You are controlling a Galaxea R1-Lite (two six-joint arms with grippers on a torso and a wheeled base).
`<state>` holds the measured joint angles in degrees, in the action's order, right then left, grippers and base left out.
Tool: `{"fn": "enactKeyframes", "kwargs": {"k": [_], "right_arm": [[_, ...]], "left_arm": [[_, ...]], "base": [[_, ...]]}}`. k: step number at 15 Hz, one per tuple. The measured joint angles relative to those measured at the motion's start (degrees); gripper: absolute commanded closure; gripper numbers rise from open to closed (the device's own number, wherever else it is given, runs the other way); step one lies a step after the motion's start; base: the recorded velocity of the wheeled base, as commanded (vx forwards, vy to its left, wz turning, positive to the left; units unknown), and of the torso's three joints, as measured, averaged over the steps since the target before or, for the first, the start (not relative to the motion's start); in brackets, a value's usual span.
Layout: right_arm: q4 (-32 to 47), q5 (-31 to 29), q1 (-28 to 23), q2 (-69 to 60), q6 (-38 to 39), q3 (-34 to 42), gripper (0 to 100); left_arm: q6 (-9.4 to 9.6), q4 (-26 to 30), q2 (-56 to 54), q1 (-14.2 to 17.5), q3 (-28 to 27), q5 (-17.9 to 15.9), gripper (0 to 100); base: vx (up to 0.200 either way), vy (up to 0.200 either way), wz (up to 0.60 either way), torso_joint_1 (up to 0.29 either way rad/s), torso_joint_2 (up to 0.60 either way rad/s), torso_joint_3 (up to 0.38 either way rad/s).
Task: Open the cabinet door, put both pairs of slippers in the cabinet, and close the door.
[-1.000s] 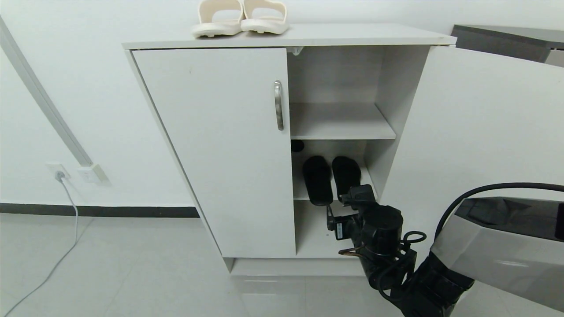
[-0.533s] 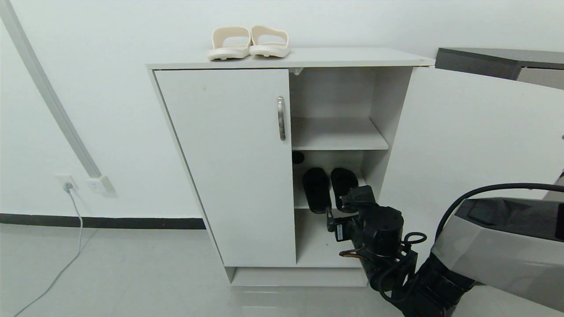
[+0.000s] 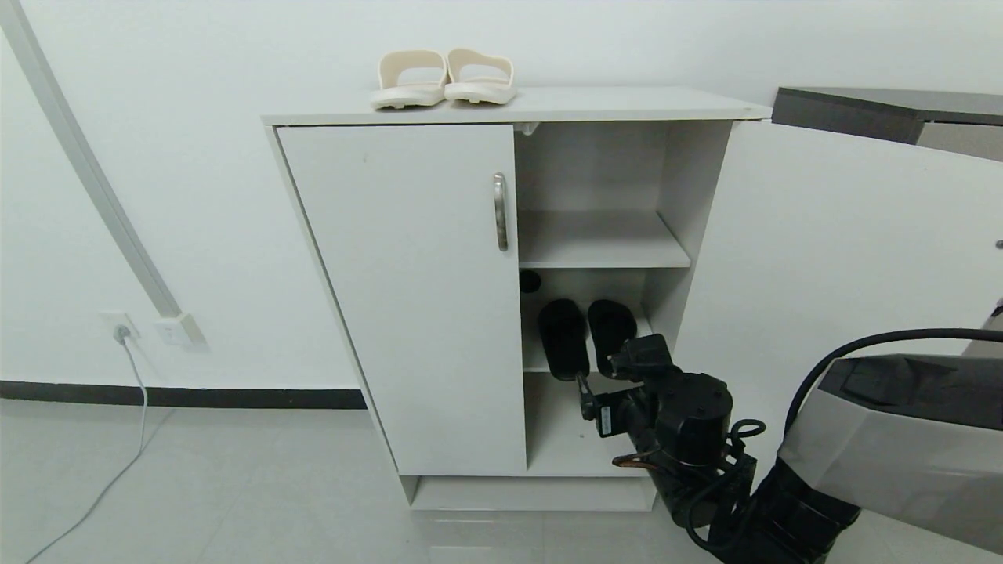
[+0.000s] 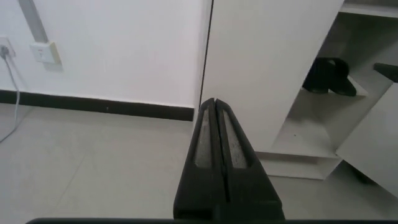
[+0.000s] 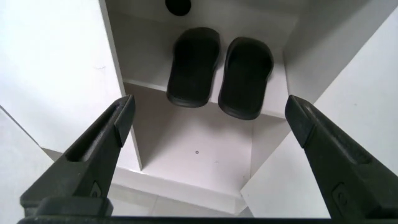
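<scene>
With its right door point(image 3: 823, 258) open, the cabinet point(image 3: 627, 102) holds the black slippers point(image 3: 588, 337) on the middle shelf, so the right hand point(image 5: 208, 118) hangs before them spread wide and empty, the left hand point(image 4: 215, 109) is pressed shut, and the cream slippers point(image 3: 444, 78) on top remain to fetch.

Ahead of me the white cabinet point(image 3: 423, 313) stands on the tiled floor point(image 3: 235, 501). On its top, left of centre, beige slippers point(image 3: 444, 78) sit side by side. On the middle shelf point(image 3: 530, 357), black slippers point(image 3: 588, 337) lie together, near ends overhanging the front edge. A grey cable point(image 3: 86, 486) trails across the floor, far left.
</scene>
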<state>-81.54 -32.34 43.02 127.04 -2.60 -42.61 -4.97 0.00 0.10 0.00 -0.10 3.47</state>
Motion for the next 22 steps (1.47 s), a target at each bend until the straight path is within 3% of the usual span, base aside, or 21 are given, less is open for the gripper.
{"fn": "enactKeyframes", "kwargs": {"k": [4, 19, 22], "right_arm": [[0.0, -0.1, 0.0, 0.0, -0.1, 0.1, 0], [0.0, -0.1, 0.0, -0.1, -0.1, 0.4, 0], [-0.1, 0.0, 0.0, -0.1, -0.2, 0.9, 0]], "left_arm": [[0.00, 0.0, 0.0, 0.0, 0.0, 0.0, 100], [-0.02, 0.0, 0.0, 0.0, 0.0, 0.0, 100], [-0.02, 0.0, 0.0, 0.0, 0.0, 0.1, 100]], "base": [[0.000, 0.000, 0.00, 0.000, 0.00, 0.000], [0.000, 0.200, 0.00, 0.003, 0.00, 0.003], [0.000, 0.000, 0.00, 0.000, 0.00, 0.000]]}}
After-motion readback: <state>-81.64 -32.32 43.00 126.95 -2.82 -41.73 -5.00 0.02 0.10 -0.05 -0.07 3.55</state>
